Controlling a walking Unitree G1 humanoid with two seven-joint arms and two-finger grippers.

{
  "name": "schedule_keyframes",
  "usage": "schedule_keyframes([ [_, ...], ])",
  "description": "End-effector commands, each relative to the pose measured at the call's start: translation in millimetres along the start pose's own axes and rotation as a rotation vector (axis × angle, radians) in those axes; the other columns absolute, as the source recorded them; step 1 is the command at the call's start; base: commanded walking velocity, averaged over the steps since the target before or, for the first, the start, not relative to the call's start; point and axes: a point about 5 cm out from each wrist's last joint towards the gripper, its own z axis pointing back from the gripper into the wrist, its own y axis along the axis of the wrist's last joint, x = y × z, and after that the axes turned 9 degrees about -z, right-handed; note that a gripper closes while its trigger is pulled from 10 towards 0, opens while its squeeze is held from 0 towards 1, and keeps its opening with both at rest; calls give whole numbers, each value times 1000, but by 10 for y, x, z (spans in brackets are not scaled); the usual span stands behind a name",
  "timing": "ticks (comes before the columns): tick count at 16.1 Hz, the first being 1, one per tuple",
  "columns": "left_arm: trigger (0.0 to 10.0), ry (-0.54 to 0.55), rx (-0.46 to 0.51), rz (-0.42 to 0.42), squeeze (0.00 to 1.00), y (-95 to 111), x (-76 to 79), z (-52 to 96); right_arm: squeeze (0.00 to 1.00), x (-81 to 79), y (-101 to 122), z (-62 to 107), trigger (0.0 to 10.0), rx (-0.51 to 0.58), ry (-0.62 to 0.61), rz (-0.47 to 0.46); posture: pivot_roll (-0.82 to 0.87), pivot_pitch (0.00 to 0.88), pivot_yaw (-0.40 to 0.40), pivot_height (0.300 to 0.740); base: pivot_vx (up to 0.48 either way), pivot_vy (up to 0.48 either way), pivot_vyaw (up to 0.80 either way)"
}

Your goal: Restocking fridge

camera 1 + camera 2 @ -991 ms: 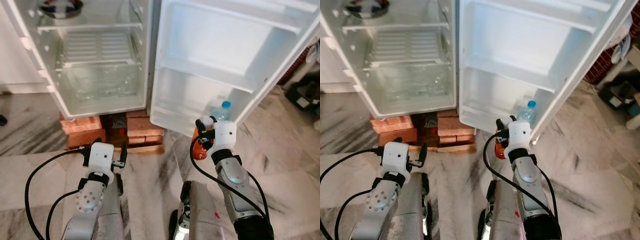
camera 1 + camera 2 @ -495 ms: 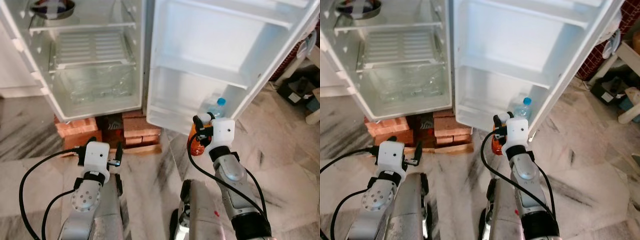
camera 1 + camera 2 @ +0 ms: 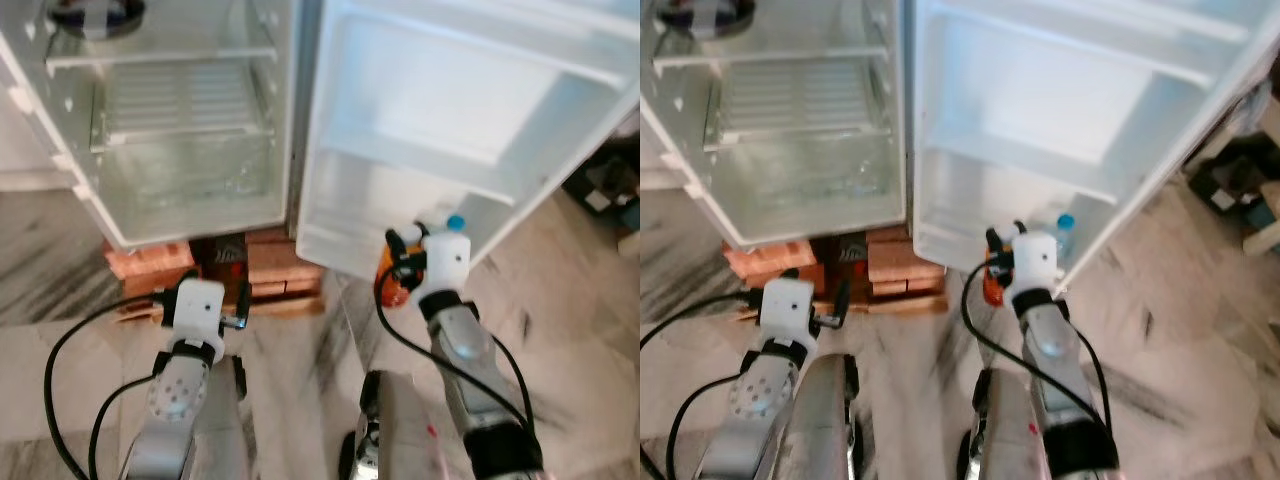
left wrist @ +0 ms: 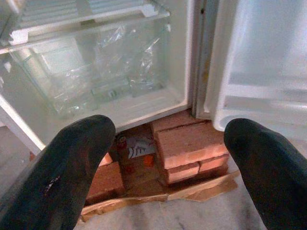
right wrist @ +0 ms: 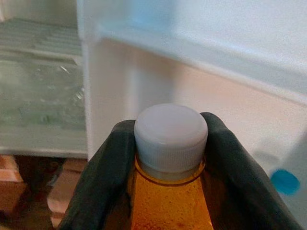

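Marble floor [image 3: 300, 380], grey-veined, runs up to an open fridge [image 3: 180, 130] propped on bricks [image 4: 189, 146].

Right gripper [image 5: 165, 158]: fingers [image 5: 103, 167] clamped on the neck of an orange bottle [image 5: 168, 201], just under its white cap [image 5: 171, 136]. Bottle upright, amber liquid visible. In the head views the gripper holds it in front of the lowest door shelf [image 3: 340, 245], close to the shelf's front edge; cannot tell if it touches.

Just beyond the bottle, a clear water bottle [image 3: 1064, 232] with a blue cap stands in that same lowest door shelf, toward its outer end.

Door [image 3: 470, 110] swung wide, white inside, with a middle shelf above the lowest one.

Left gripper [image 4: 163, 158]: fingers [image 4: 72, 163] wide apart, nothing between them, held low over the floor and aimed at the fridge base. Through the gap: the bricks, a strip of cardboard [image 4: 192, 191] under them, and a small printed packet [image 4: 134, 146] in the gap between the brick stacks.

Fridge body: clear bottom drawer [image 4: 100, 72] with crinkled plastic inside, wire shelf [image 3: 185, 100] above it. A dark metal bowl [image 3: 95, 12] sits on the upper shelf.
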Motion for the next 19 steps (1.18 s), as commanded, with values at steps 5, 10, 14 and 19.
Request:
schedule_keyframes([
  [5,10000,-11,0,1,0,3,25,19,0,28,35,11,10000,21,6,1,156,166,-92,573,332,0,0],
  [10,10000,-13,-3,5,0,5,36,10,0,26,37,8,10000,22,10,5,155,167,-91,573,0,0,0],
  [14,10000,-8,9,-17,0,23,35,3,0,-10,49,2,10000,30,23,7,156,165,-89,573,0,-196,0],
  [19,10000,0,5,6,0,21,35,3,0,-10,55,2,10000,33,30,7,155,169,-90,573,0,-171,0],
])
